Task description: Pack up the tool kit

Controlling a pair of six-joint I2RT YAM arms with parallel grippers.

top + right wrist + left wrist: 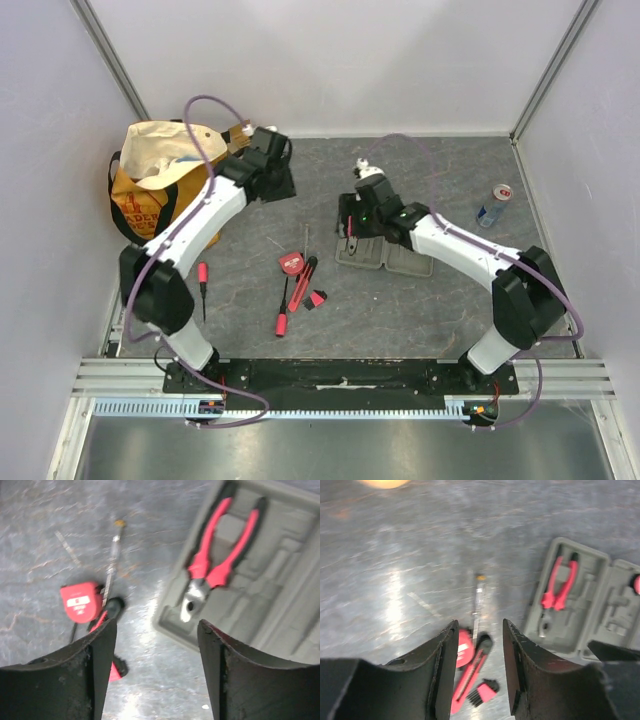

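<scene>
Black fingers (440,670) of the left tool (480,625) fill the bottom of its wrist view, standing apart with nothing between them. The right tool (156,625) is likewise spread wide and holds nothing.

Seen from above, the case (385,258) lies open on the grey surface (420,310), right of centre, both halves flat and side by side. The right tool hangs over its left half. Red-handled pliers (210,575) sit in a moulded slot of that half, handles pointing away from the arm bases. Other slots that show in the wrist views are bare grey plastic, except one in the right half that holds a round red-and-black piece.

Loose pieces lie on the surface to the left of the case:
- a red tape measure (291,263), near the case but apart from it
- a thin metal shaft (306,240) just beside the tape
- a red-and-black knife (303,283) below the tape, lying at a slant
- a small red-and-black piece (318,298) just beside the knife
- a red-handled screwdriver (282,310) next to the knife
- a second screwdriver (202,285) well apart, by the left arm

The left tool hangs left of centre, close to an orange-and-cream bag (150,190). A can (493,205) stands near the right wall.
</scene>
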